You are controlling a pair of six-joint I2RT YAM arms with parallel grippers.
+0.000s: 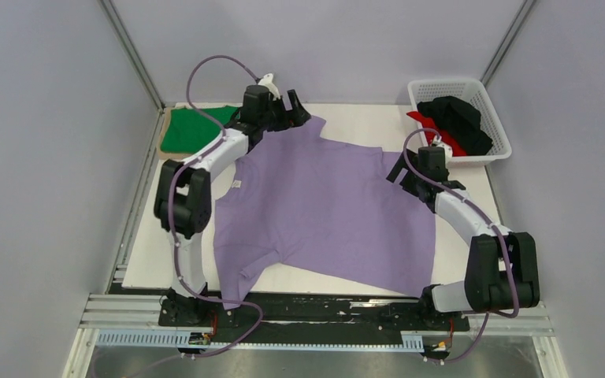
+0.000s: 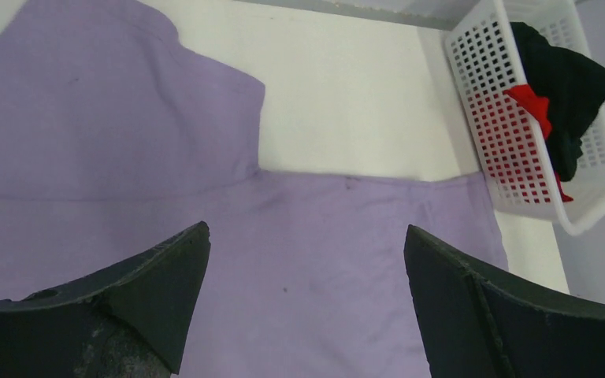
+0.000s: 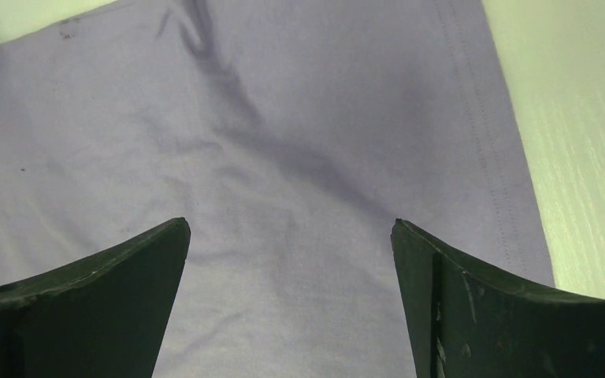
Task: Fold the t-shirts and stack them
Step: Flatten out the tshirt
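Note:
A large lilac-purple t-shirt (image 1: 331,213) lies spread flat on the white table. My left gripper (image 1: 295,106) hangs open over its far sleeve; in the left wrist view the purple cloth (image 2: 307,197) fills the gap between the open fingers (image 2: 165,291). My right gripper (image 1: 403,175) stands open above the shirt's right edge, with only purple cloth (image 3: 283,142) under it and nothing held. A folded green t-shirt (image 1: 193,126) rests at the back left. Black (image 1: 461,118) and red (image 1: 425,122) t-shirts lie bunched in the basket.
A white lattice basket (image 1: 441,83) stands at the back right, also in the left wrist view (image 2: 591,197). A tan board (image 1: 163,130) lies under the green shirt. Bare white table (image 3: 591,142) shows right of the purple shirt. Grey walls close in on both sides.

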